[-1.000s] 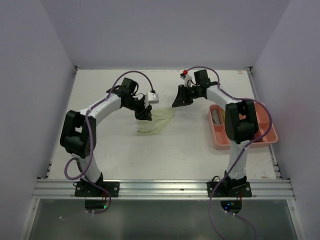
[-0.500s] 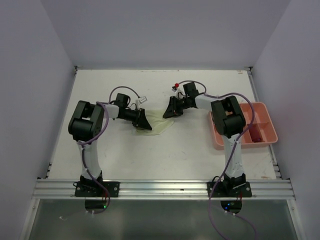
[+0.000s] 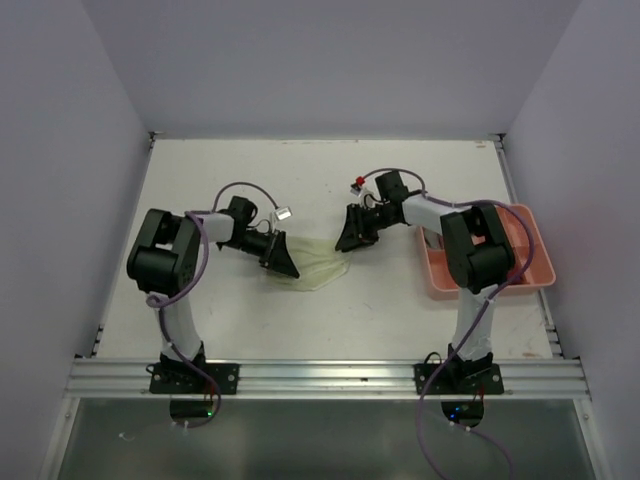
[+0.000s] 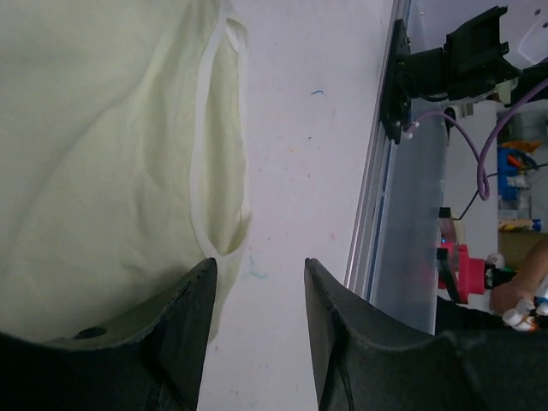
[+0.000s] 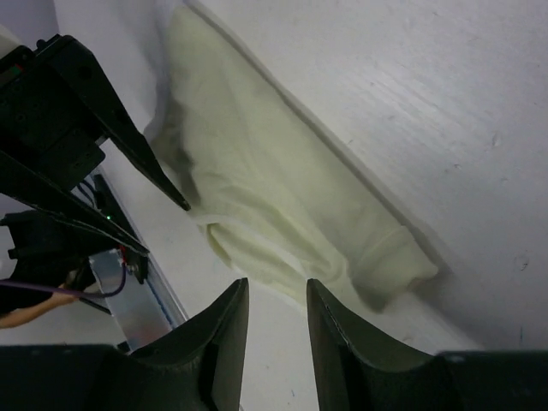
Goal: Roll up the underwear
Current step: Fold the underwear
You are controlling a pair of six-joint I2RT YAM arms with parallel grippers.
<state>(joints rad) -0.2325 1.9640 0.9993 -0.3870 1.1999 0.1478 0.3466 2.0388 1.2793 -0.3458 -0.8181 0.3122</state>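
1. The pale underwear (image 3: 312, 268) lies spread on the tabletop (image 3: 250, 180) between our claws.
2. Both the left claw (image 4: 259, 282) and the right claw (image 5: 276, 295) stand parted, empty.
3. We judge it light and limp; pinch its hemmed edge.

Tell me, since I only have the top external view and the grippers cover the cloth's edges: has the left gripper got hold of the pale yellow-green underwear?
Observer: No. In the left wrist view the left gripper is open over bare table; the pale yellow-green underwear has its edge by one finger.
Operator: And the right gripper?
Observer: Open too, nothing pinched; its wrist view shows the cloth's folded corner just beyond the fingertips.
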